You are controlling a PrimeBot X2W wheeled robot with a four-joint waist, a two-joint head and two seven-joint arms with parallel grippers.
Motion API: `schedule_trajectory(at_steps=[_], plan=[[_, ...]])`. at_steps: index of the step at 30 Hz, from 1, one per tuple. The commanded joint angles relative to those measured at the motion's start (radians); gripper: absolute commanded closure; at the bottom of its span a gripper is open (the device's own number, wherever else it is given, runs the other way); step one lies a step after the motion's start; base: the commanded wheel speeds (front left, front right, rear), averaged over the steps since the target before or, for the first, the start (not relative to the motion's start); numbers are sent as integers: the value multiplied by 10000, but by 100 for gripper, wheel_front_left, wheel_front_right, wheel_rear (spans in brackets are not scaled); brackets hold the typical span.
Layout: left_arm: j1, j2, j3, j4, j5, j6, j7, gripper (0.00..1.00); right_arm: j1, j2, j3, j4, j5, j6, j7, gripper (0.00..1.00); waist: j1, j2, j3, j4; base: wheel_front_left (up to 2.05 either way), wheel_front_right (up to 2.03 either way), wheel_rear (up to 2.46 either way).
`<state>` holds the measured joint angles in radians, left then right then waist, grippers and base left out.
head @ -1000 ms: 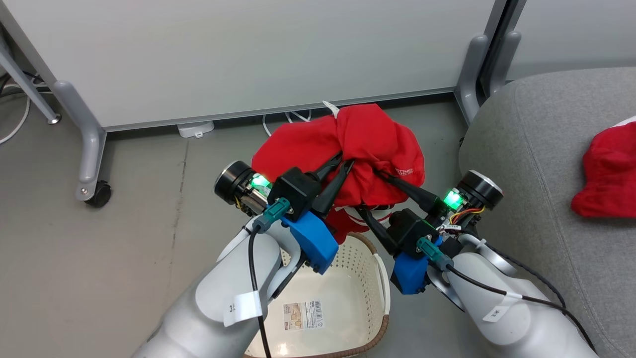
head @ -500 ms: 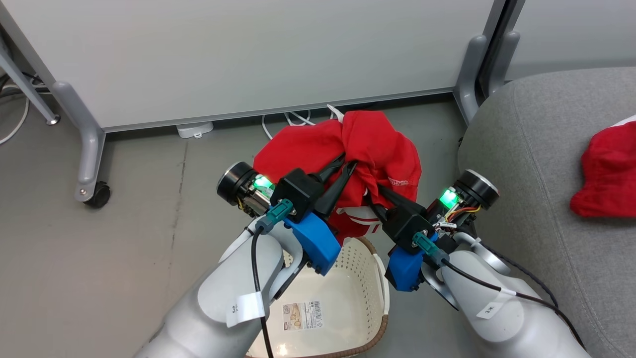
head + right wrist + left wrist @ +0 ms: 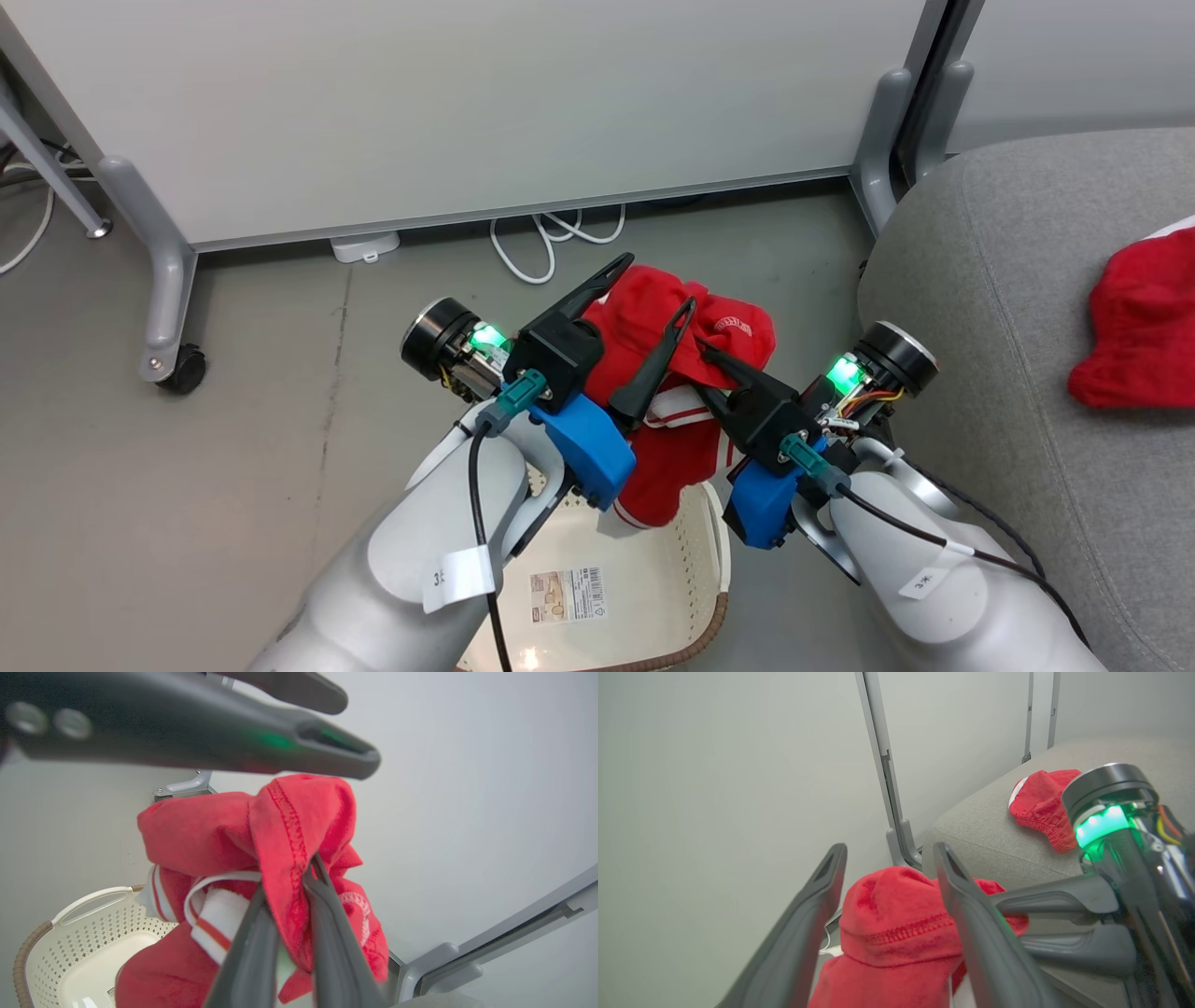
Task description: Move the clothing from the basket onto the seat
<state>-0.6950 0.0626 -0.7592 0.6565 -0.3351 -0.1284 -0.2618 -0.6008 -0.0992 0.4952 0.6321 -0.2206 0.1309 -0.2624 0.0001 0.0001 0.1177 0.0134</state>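
Note:
A piece of red clothing [image 3: 667, 462] with white stripes hangs above the cream basket [image 3: 691, 551], its lower end dipping inside the rim. My right gripper [image 3: 702, 347] is shut on the garment's upper fold, and the right wrist view shows the fingers [image 3: 261, 933] pinching the red hem [image 3: 289, 826]. My left gripper [image 3: 656, 282] stands open with its fingers on either side of the bunched top of the fabric [image 3: 896, 914]. To the right is the grey seat [image 3: 1008, 308], with another piece of red clothing [image 3: 1139, 327] lying on it.
A white partition panel [image 3: 467, 103] on grey wheeled legs [image 3: 168, 280] stands behind the basket, with white cables [image 3: 551, 233] on the floor below it. Bare grey floor [image 3: 233, 448] lies to the left. The basket's bottom shows a barcode sticker [image 3: 565, 595].
The right gripper closed on the clothing, then the left gripper opened and let go. The garment sagged lower and now hangs from the right gripper alone.

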Motion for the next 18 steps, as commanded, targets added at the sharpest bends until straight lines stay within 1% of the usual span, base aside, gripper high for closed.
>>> schedule_trajectory(at_steps=[1, 8, 18], plan=[[28, 23, 49, -30, 38, 28, -47, 0, 108, -11, 3, -59, 40, -3, -38, 100, -1, -1, -1, -9, 0, 0, 0], [110, 72, 219, -106, 207, 23, -47, 0, 213, -33, -229, -175, 275, -3, -38, 100, -1, -1, 43, -125, 0, 0, 0], [173, 172, 416, -224, 427, 55, -37, 0, 629, -115, -1258, -787, 499, -3, -38, 100, -1, -1, 320, -644, 0, 0, 0]])
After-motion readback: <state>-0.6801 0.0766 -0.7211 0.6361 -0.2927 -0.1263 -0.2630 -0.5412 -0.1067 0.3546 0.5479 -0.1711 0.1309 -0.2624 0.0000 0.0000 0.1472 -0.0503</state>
